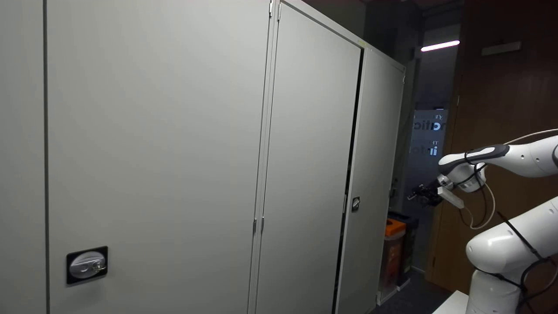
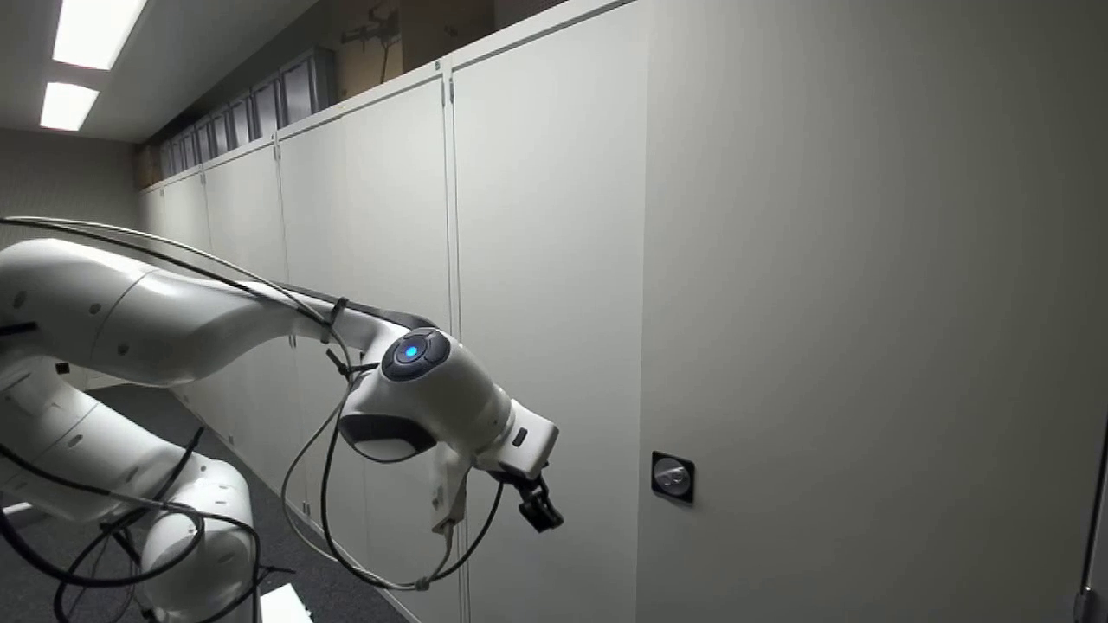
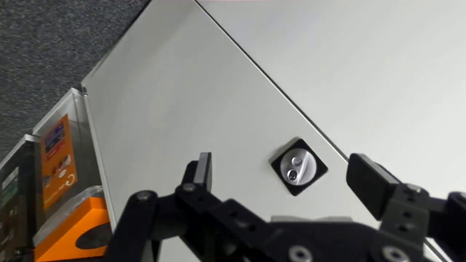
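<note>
Hand (image 3: pixel 279 171) stood wide, apart from cabinet lock (image 3: pixel 298 166)

Fingers (image 3: pixel 205 171) were fully spread in the wrist view, one at each side of the lock, at about its level in the frame. In both exterior views the hand hung apart from the lock. In an exterior view it pointed down and right, low and near the middle of the frame, with the lock (image 2: pixel 673 477) to its right.

Lock was round and silver on a square black plate (image 3: pixel 296 190), right of centre in the wrist view; the plate read there as a diamond, slightly below mid-frame. It was mounted on a light grey door (image 3: pixel 156 120), near the edge that met the neighbouring door (image 3: pixel 382 65) at upper right.

Around it, same view: a bin (image 3: pixel 60 163) with an orange lid (image 3: pixel 62 238) sat at lower left, a black bin (image 3: pixel 14 203) just beside it at the left edge, dark carpet (image 3: pixel 54 43) at upper left.

Further out: in an exterior view, another lock (image 1: pixel 87 265) sat at lower left and a wood panel (image 1: pixel 492 96) stood at upper right. In an exterior view, boxes (image 2: pixel 299 91) stood on top of the cabinet row (image 2: pixel 363 190) at upper left, ceiling lights (image 2: pixel 99 35) glowed in the corner, and the arm (image 2: pixel 199 320) filled the left side, blue light (image 2: pixel 412 351) near its end, cables (image 2: pixel 421 584) looped below.
</note>
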Action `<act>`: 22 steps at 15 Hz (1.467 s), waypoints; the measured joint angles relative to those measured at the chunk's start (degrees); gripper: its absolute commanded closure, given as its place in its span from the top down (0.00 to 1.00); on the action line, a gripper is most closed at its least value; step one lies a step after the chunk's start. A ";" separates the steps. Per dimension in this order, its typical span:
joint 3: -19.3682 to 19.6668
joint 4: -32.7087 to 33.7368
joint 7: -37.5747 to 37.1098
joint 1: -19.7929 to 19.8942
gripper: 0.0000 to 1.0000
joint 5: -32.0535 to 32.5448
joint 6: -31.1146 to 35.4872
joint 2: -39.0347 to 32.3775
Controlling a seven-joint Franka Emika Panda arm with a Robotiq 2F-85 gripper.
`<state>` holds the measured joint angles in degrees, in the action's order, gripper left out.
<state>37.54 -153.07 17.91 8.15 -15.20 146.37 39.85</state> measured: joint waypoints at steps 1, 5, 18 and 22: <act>1.82 0.38 1.82 -2.17 1.00 -2.34 0.10 0.13; 8.51 2.77 7.03 -10.98 1.00 -10.46 0.13 0.96; 16.52 4.74 10.36 -19.07 1.00 -14.89 0.09 3.41; 16.52 4.74 10.36 -19.08 1.00 -14.90 0.09 3.41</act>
<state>54.06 -148.33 28.26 -10.93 -30.10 146.47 43.26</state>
